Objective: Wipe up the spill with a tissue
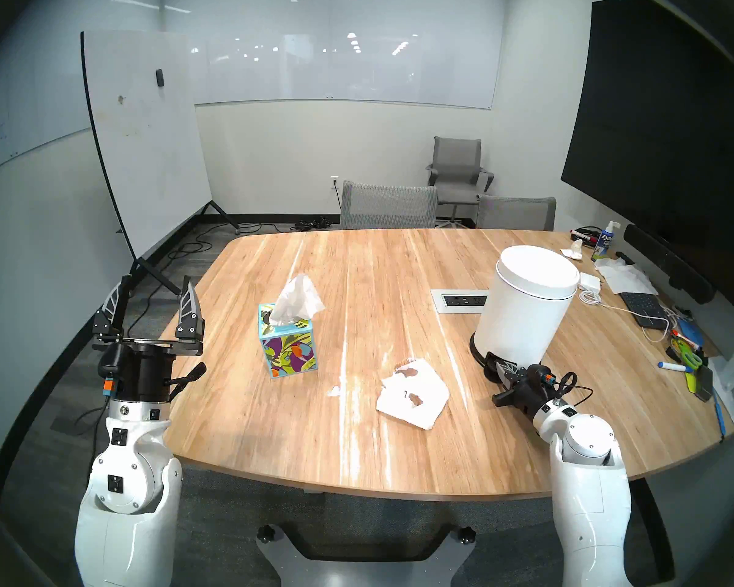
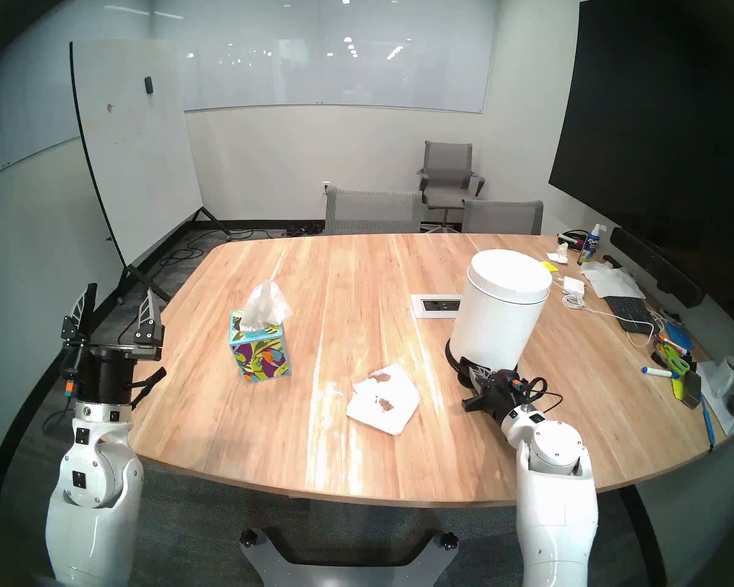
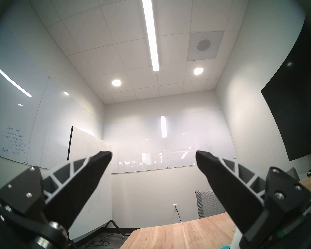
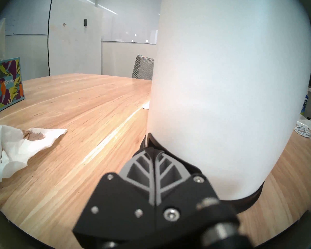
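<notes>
A crumpled white tissue (image 1: 414,393) (image 2: 384,399) (image 4: 16,146) lies flat on the wooden table (image 1: 272,438), soaked with brown patches of the spill (image 1: 416,399). Left of it is a small whitish spot (image 1: 335,390); I cannot tell whether it is liquid or a paper scrap. A colourful tissue box (image 1: 287,340) (image 2: 260,353) (image 4: 6,83) stands further left with a tissue sticking up. My left gripper (image 1: 153,294) (image 2: 117,302) (image 3: 153,155) points upward off the table's left edge, open and empty. My right gripper (image 1: 494,363) (image 2: 469,368) (image 4: 153,149) is shut, its tips at the black pedal of the bin.
A white step bin (image 1: 528,302) (image 4: 232,99) with its lid down stands right of centre. Behind it is a power outlet panel (image 1: 460,300). Pens, scissors, cables and a spray bottle (image 1: 604,245) crowd the right edge. Grey chairs (image 1: 388,205) line the far side.
</notes>
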Action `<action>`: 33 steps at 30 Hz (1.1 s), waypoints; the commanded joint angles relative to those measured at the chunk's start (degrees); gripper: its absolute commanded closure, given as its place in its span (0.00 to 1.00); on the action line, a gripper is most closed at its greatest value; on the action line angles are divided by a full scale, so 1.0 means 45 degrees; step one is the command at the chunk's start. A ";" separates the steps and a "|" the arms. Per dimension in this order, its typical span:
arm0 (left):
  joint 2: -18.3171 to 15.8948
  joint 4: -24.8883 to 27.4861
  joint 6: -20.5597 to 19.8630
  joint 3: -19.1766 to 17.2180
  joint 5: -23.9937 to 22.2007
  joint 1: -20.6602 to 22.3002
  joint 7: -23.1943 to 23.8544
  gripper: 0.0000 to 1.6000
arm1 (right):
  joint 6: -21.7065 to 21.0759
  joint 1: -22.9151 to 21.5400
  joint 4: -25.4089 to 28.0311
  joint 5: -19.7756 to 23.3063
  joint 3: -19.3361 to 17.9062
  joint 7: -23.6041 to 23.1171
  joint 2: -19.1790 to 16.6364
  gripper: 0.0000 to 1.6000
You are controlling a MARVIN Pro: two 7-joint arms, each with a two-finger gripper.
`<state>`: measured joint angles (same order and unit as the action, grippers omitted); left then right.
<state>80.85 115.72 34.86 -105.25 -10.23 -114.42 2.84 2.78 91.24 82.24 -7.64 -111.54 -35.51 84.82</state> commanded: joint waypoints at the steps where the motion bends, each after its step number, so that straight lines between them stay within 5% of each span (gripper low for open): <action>1: 0.0029 0.0265 0.0095 -0.0021 0.0008 -0.0025 -0.0015 0.00 | -0.0911 -0.0347 0.0547 -0.0043 0.0024 -0.0169 -0.0195 1.00; 12: 0.0027 0.0261 0.0095 -0.0020 0.0006 -0.0022 -0.0013 0.00 | -0.2989 -0.0468 0.0491 -0.0261 -0.0302 -0.1353 -0.1284 1.00; 33: 0.0015 0.0231 0.0092 -0.0016 0.0000 0.0001 -0.0007 0.00 | -0.2493 -0.1202 -0.2421 -0.1162 0.0425 -0.1340 -0.1301 1.00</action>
<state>80.85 115.69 34.87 -105.25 -10.23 -114.41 2.84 -7.92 85.58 77.34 -9.94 -110.94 -43.99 79.05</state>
